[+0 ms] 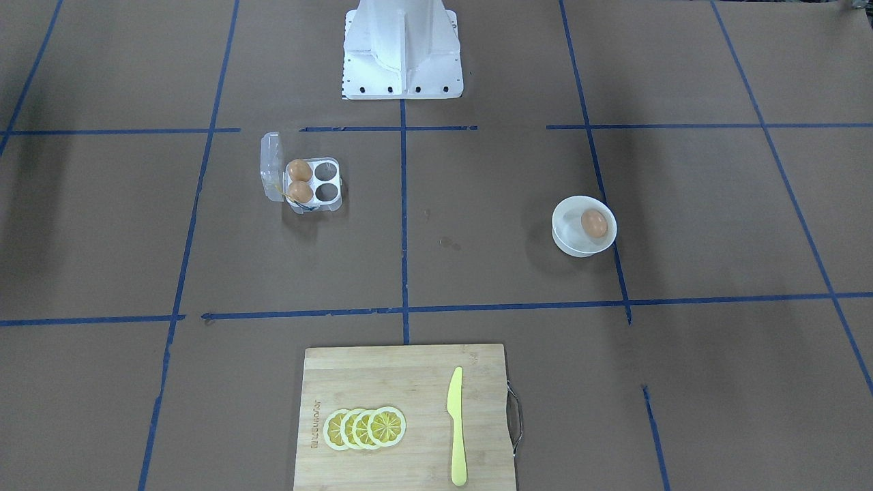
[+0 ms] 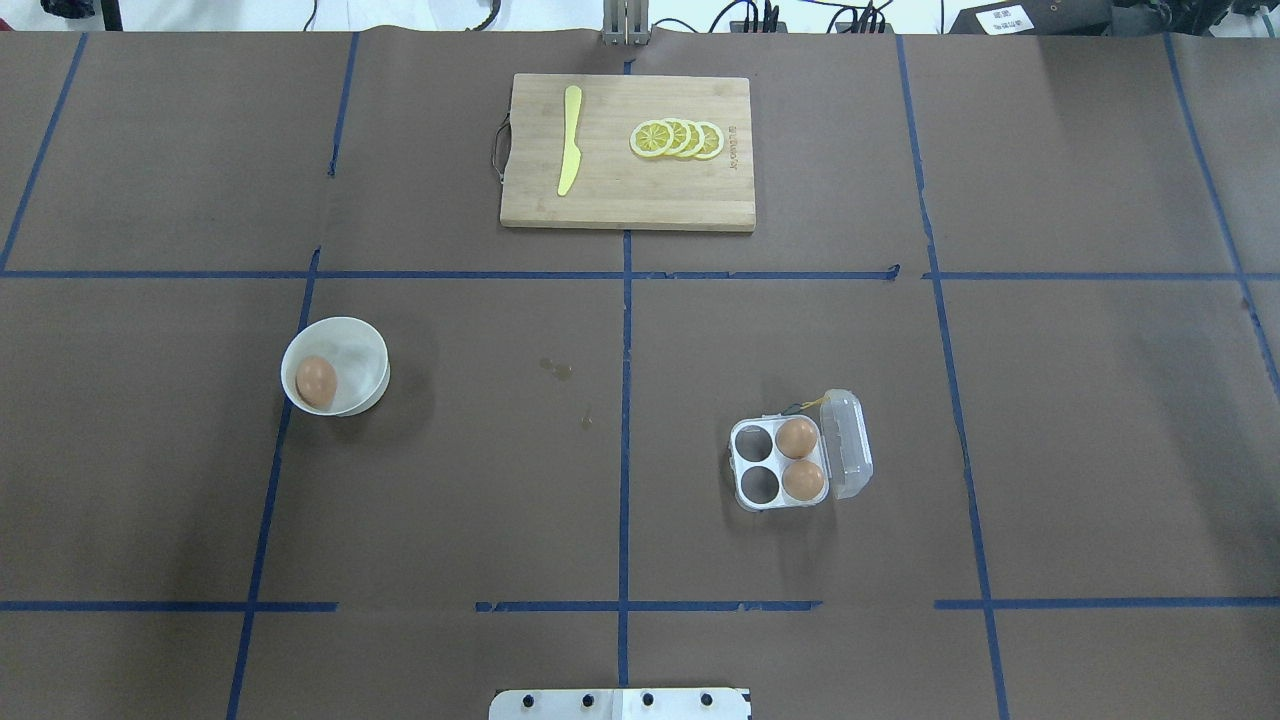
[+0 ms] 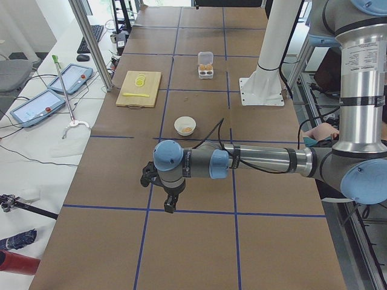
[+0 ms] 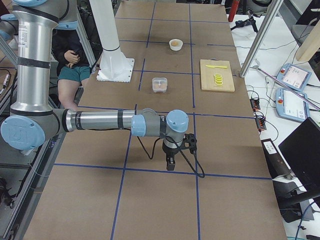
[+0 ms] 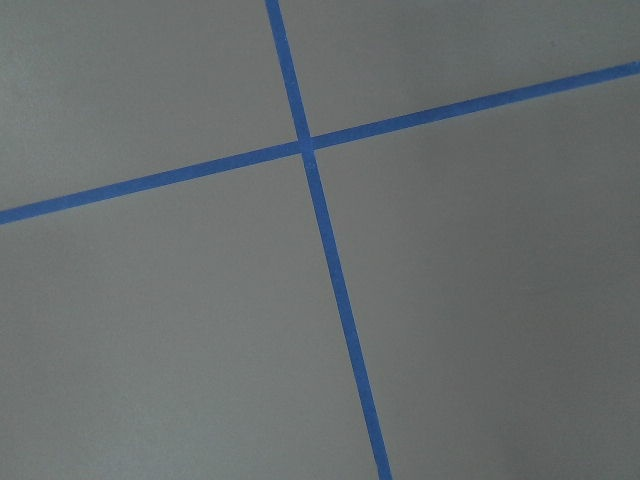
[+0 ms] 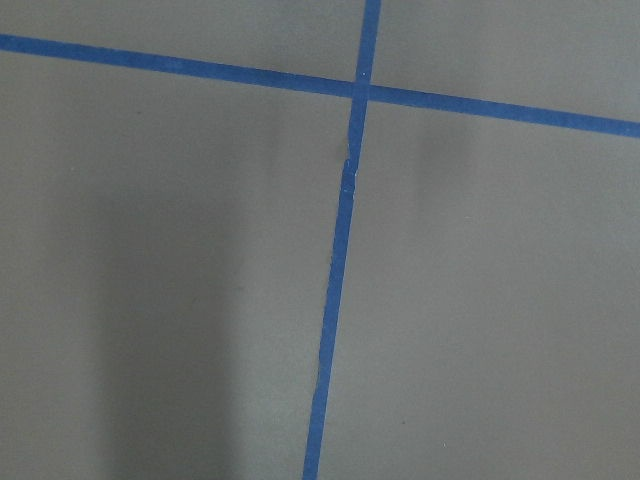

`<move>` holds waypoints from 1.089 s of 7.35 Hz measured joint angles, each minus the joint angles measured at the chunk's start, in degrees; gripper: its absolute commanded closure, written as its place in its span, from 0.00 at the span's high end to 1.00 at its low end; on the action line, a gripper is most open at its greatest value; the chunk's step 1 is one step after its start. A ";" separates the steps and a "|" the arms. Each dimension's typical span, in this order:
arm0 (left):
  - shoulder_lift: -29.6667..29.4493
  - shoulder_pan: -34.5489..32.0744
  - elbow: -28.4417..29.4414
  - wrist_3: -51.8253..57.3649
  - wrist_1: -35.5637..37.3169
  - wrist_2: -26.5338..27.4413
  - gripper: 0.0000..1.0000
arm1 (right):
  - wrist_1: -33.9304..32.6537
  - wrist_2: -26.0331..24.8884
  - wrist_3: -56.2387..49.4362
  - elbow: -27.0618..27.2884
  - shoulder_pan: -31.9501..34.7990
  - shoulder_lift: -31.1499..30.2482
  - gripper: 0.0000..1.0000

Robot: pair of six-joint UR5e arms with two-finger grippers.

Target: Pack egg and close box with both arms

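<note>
A light-brown egg (image 1: 594, 223) lies in a round white bowl (image 1: 565, 213); it also shows in the overhead view (image 2: 316, 381). The clear four-cup box (image 2: 757, 466) stands open with its lid (image 2: 848, 442) folded out to the side. Two eggs (image 2: 797, 437) fill the cups by the hinge and two cups are empty. My left gripper (image 3: 171, 202) hangs far from the bowl, over the table's end. My right gripper (image 4: 171, 163) hangs over the other end, far from the box (image 4: 159, 84). Both are open. Both wrist views show only the table.
A wooden cutting board (image 2: 610, 205) with lemon slices (image 2: 677, 138) and a yellow knife (image 2: 570, 140) lies at the far middle. The white pedestal (image 1: 402, 51) stands at the robot's side. A seated person (image 4: 72, 62) is beside the pedestal. Blue tape lines (image 5: 330, 270) cross the brown table.
</note>
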 measured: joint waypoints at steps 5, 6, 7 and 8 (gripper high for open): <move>0.24 0.27 1.07 0.36 -6.08 -0.13 1.00 | 0.01 1.85 -0.09 0.55 -0.15 -0.16 1.00; 0.26 0.57 1.13 0.34 -9.19 -0.13 1.00 | 0.04 3.86 -0.08 0.61 -0.25 0.01 1.00; 0.23 1.04 1.04 0.29 -12.33 -0.16 1.00 | 0.11 5.80 0.00 0.68 -0.36 0.29 1.00; -0.14 1.86 0.91 0.18 -15.83 -0.15 1.00 | 0.24 7.45 0.10 0.77 -0.39 0.63 1.00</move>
